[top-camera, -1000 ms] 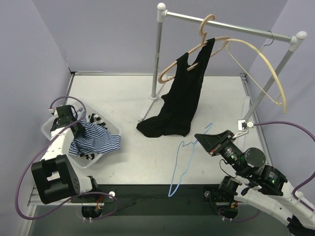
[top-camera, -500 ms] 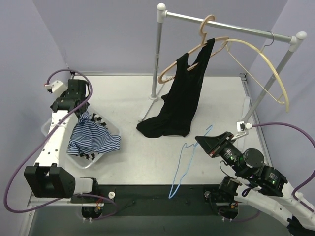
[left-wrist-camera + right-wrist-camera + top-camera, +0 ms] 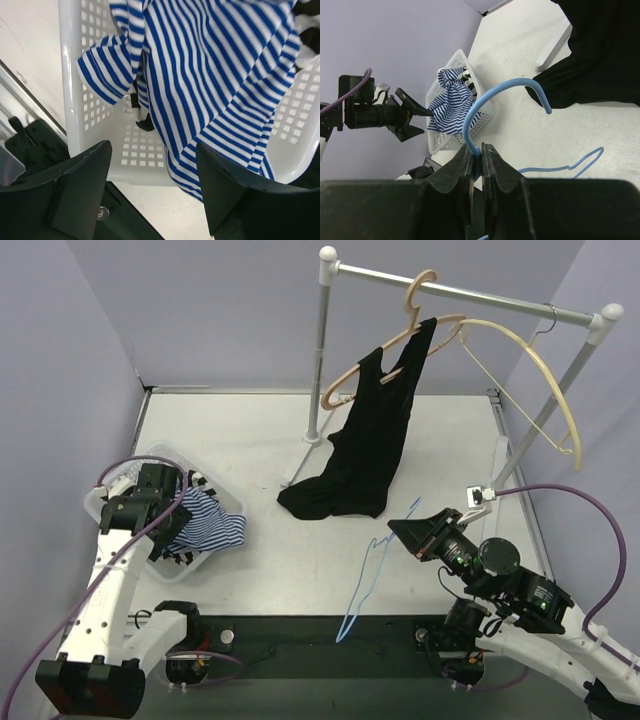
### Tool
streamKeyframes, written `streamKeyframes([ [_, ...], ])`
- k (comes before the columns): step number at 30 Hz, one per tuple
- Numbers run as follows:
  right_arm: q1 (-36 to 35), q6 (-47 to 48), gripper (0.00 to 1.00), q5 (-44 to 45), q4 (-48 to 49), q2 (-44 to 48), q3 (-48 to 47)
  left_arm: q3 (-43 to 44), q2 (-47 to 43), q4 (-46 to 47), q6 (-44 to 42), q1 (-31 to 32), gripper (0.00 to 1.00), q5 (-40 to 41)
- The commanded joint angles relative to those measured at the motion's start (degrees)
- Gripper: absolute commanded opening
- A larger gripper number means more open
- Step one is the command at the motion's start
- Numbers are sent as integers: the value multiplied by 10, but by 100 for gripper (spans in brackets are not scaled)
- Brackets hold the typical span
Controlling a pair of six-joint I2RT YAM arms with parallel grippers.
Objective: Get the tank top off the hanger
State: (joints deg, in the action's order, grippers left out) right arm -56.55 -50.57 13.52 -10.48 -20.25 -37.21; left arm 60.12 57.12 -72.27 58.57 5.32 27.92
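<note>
– Where's the left pincer (image 3: 152,147) now?

– Over the white plastic lattice basket (image 3: 67,100) at the table's (image 3: 260,440) left side, fingers spread wide with nothing between them. The blue-and-white striped top (image 3: 210,75) lies crumpled in the basket right under it, one edge spilling over the rim. I see a gap between fingers and cloth.

– And the right pincer (image 3: 480,150)?

– Clamped tight on the thin blue wire hanger (image 3: 466,125), just below the hook, which curls up past the fingertips. The hanger's bare, with its lower end down near the table's front edge.

– And the black one?

– The black tank top (image 3: 365,450) hangs by both straps from a pale wooden hanger (image 3: 409,300) on the metal rail (image 3: 470,298). Its hem is heaped on the table, beyond the right pincer and well apart from the left
</note>
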Motion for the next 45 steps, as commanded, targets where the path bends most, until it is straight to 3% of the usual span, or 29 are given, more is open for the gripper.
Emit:
streamKeyframes([
  [1,3,-11,0,-2,41,-15,5,-53,-15,49,36,4,79,-71],
  [5,2,-19,0,-13,49,-22,6,-99,0,123,30,3,72,-136],
  [9,2,-24,0,-13,52,-22,14,-112,4,186,31,0,42,-137],
  [10,2,-26,0,-12,53,-22,15,-103,4,187,27,-4,26,-124],
  [15,3,-31,0,-17,62,-17,22,-5,2,174,-12,-28,0,15],
  [19,1,-27,0,-21,63,-18,25,14,9,217,-62,-79,0,117],
  [21,2,-27,0,-22,62,-14,26,-10,19,267,-92,-130,0,104],
  [23,2,-23,0,-25,61,-7,30,-27,32,309,-116,-188,0,1],
  [27,2,24,0,-24,70,1,37,-118,70,403,-129,-202,0,-173],
  [30,2,86,0,5,64,-13,21,-170,99,463,-180,-208,9,-302],
  [32,2,116,0,28,35,-31,-1,-156,95,475,-195,-204,21,-344],
  [33,2,127,0,34,32,-35,-8,-143,89,468,-195,-193,45,-332],
  [35,2,150,0,46,31,-51,-25,-91,69,428,-205,-175,85,-260],
  [36,2,159,0,49,31,-58,-46,-73,63,415,-212,-161,97,-234],
  [39,2,201,0,57,33,-94,-94,-41,27,405,-259,-135,97,-157],
  [41,2,232,0,90,32,-121,-114,-47,-15,431,-293,-85,97,-128],
  [45,5,362,0,123,48,-151,-155,-77,-82,477,-296,-35,97,-167],
])
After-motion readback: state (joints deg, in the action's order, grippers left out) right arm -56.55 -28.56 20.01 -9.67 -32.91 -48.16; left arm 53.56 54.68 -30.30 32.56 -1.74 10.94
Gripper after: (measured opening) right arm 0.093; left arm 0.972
